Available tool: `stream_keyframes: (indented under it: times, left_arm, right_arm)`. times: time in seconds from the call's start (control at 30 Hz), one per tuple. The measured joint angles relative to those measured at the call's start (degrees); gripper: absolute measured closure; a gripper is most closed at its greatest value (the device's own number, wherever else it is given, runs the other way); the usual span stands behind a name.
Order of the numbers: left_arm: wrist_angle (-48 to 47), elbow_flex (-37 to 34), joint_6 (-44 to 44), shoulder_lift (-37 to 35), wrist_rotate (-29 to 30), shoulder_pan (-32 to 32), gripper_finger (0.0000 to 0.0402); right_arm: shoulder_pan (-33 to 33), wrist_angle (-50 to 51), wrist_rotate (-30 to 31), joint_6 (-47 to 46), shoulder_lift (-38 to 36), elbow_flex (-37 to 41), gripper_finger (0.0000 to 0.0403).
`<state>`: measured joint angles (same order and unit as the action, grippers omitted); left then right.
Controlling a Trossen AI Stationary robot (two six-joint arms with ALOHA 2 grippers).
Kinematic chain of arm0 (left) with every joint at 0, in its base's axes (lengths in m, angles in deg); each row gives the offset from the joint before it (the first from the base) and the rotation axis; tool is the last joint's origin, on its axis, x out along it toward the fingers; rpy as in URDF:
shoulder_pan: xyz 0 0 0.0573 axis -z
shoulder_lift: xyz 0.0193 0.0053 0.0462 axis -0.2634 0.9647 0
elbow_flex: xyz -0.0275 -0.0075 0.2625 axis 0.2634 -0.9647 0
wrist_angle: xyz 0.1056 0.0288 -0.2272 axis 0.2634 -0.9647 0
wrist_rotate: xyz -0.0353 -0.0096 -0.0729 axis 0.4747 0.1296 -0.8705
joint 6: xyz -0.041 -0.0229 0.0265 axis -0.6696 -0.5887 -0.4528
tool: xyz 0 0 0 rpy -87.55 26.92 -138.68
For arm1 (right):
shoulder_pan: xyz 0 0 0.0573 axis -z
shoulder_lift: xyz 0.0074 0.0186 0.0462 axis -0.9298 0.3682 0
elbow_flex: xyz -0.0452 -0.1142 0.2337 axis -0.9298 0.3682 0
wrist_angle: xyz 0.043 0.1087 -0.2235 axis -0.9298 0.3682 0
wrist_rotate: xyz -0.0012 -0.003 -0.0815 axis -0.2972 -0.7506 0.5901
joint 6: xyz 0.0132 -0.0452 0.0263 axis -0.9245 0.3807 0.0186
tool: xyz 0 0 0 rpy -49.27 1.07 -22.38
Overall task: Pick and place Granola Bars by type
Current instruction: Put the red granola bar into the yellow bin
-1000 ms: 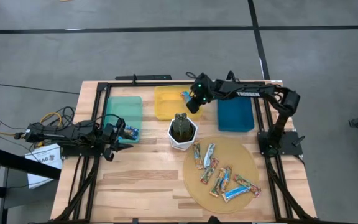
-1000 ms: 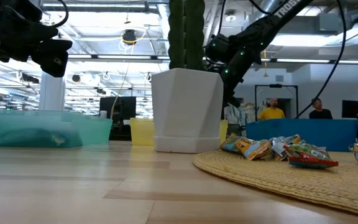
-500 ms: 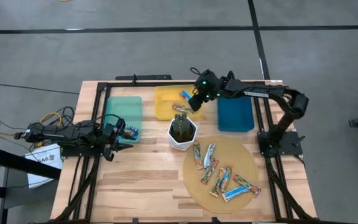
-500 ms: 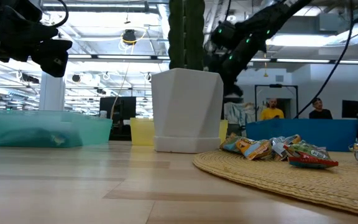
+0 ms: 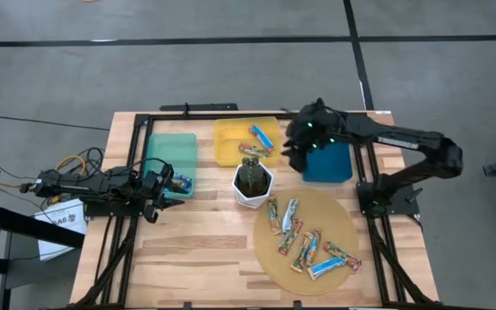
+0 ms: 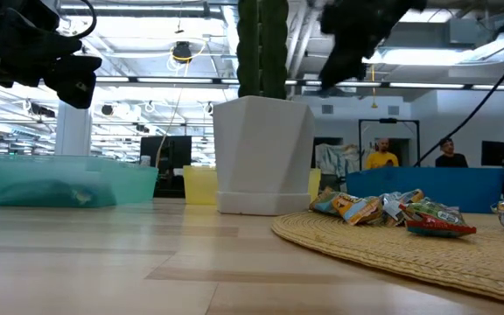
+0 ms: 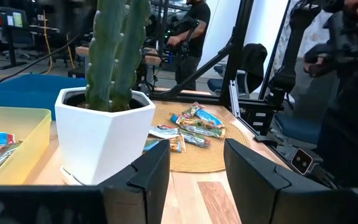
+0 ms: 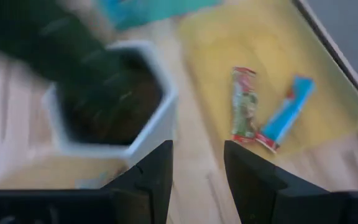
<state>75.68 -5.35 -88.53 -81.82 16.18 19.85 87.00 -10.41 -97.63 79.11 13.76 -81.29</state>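
Observation:
Several foil-wrapped granola bars (image 5: 308, 243) lie flat on a round woven mat (image 5: 344, 220), also seen low (image 6: 392, 210). Two more, one blue (image 5: 263, 134) and one red-green (image 5: 255, 149), lie in the yellow bin (image 5: 228, 142); the right wrist view shows them (image 8: 243, 106) (image 8: 286, 113). More bars lie in the teal bin (image 5: 170, 151). My right gripper (image 5: 295, 148) (image 8: 197, 180) hangs open and holds nothing, between the yellow and blue bins. My left gripper (image 5: 158, 188) (image 7: 194, 180) waits open at the teal bin's near right corner.
A white pot with a cactus (image 5: 252, 181) (image 6: 265, 153) stands mid-table between the bins and the mat, close beside my right gripper. The blue bin (image 5: 327, 162) sits at the far right. Bare wood lies along the near edge left of the mat. People show in the room behind.
My right gripper has moved from over the yellow bin toward the table's right, to the blue bin's left edge, and has risen. The red-green bar now shows in the yellow bin beside the blue one, where the gripper stood.

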Motion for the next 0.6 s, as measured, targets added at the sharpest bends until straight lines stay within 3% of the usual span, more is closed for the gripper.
stream_keyframes:
  times: [0.23,0.6]
  left_arm:
    - [0.0,0.0,0.0,0.0,0.0,0.0,0.0257]
    - [0.0,0.0,0.0,0.0,0.0,0.0,0.0257]
  right_arm:
    - [-10.1,7.5,0.0,19.8,-4.4,0.0,0.0268]
    - [-26.1,14.6,1.4,23.2,-2.1,0.0,0.0263]
